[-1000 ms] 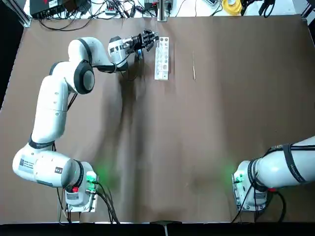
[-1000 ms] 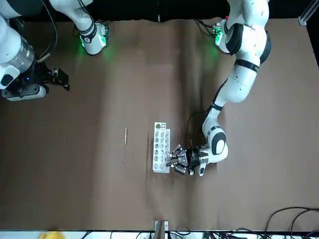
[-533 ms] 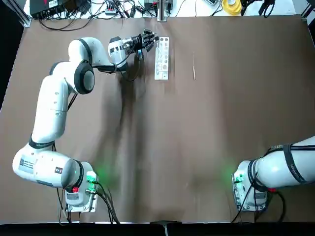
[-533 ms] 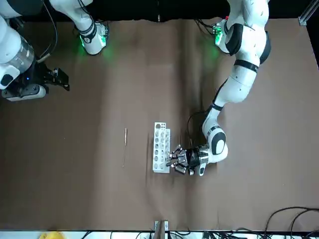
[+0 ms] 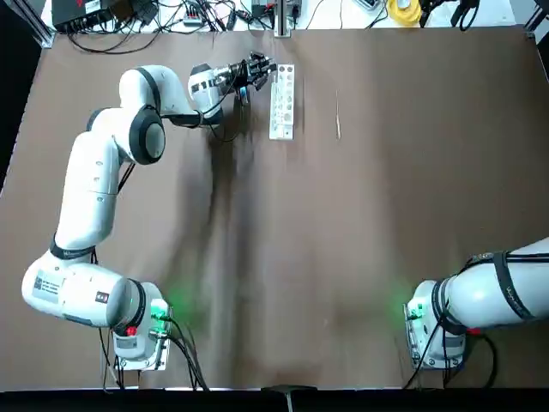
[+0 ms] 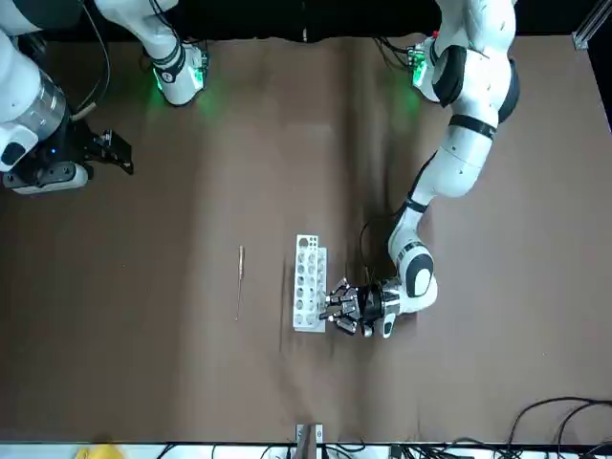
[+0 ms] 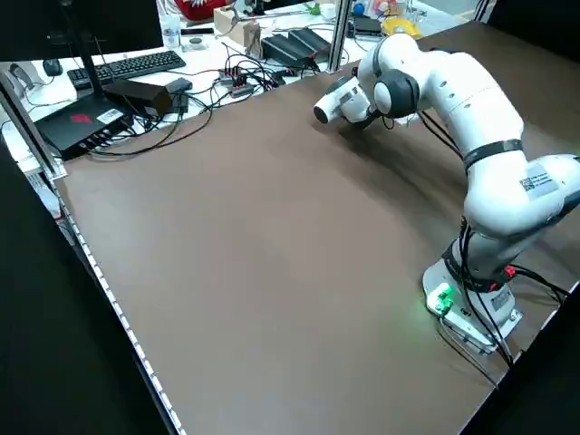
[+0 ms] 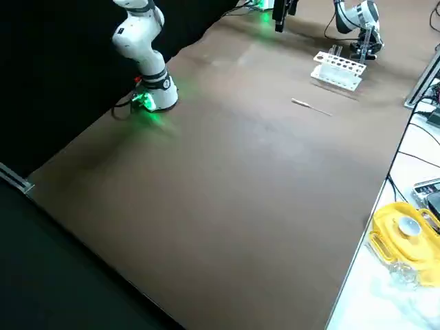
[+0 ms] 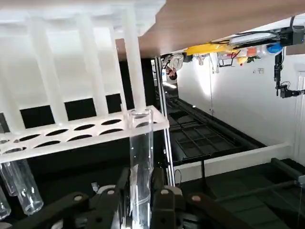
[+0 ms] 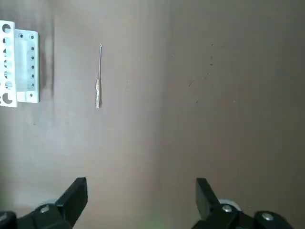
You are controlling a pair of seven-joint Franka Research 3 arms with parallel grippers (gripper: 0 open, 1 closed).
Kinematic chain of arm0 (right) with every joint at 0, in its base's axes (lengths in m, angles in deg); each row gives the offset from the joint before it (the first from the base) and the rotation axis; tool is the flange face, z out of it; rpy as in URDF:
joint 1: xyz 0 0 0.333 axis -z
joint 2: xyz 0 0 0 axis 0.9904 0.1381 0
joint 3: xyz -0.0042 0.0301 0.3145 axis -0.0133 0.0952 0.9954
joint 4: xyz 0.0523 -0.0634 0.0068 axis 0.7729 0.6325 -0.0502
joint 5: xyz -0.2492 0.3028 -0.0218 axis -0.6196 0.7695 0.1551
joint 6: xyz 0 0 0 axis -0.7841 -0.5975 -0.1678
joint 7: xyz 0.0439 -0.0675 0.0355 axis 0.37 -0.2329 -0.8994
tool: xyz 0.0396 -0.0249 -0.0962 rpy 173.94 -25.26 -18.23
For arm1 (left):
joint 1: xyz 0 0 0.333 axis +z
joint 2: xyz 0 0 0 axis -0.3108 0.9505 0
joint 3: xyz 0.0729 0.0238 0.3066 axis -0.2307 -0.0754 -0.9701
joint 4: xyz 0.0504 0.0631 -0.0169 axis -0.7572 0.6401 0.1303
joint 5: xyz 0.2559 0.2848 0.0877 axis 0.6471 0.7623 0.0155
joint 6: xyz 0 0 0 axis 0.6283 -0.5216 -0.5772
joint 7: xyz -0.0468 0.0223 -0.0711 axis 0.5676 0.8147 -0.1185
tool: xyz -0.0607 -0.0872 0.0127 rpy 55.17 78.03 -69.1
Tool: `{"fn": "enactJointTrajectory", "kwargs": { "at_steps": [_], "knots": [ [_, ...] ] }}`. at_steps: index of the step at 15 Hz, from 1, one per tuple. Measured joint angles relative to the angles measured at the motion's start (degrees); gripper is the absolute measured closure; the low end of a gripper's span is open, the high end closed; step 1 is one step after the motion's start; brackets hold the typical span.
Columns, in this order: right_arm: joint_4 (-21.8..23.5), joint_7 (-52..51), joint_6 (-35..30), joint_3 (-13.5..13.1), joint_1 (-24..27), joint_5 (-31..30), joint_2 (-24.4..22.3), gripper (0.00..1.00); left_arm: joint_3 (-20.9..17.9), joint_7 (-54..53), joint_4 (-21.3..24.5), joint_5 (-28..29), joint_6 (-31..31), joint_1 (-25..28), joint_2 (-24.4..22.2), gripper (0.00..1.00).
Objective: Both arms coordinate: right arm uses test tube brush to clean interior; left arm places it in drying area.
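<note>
The white rack, the drying area (image 5: 282,101), stands near the table's far edge. My left gripper (image 5: 260,69) lies level against its left long side, shut on a clear glass test tube (image 9: 141,152). In the left wrist view the tube stands at the rack's (image 9: 71,129) outer corner hole. The test tube brush (image 5: 338,116) lies flat on the table, right of the rack and touching nothing. My right gripper (image 10: 140,200) hangs open and empty, high above the table's right side, far from the brush (image 10: 98,81).
Other glass tubes (image 9: 21,191) sit in the rack. Cables and electronics (image 5: 129,13) crowd the strip beyond the far edge, with a yellow object (image 5: 403,10) there. Both green-lit arm bases (image 5: 159,313) stand at the near edge.
</note>
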Motion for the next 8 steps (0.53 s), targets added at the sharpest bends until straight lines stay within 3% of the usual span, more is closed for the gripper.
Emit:
{"fn": "enactJointTrajectory", "kwargs": {
  "at_steps": [8],
  "knots": [
    [0.00, 0.01, 0.03, 0.00, 0.00, 0.00, 0.00, 0.00, -0.22, -0.71, 0.01, 0.00, 0.00, -0.02, 0.43, 0.77]
  ]
}}
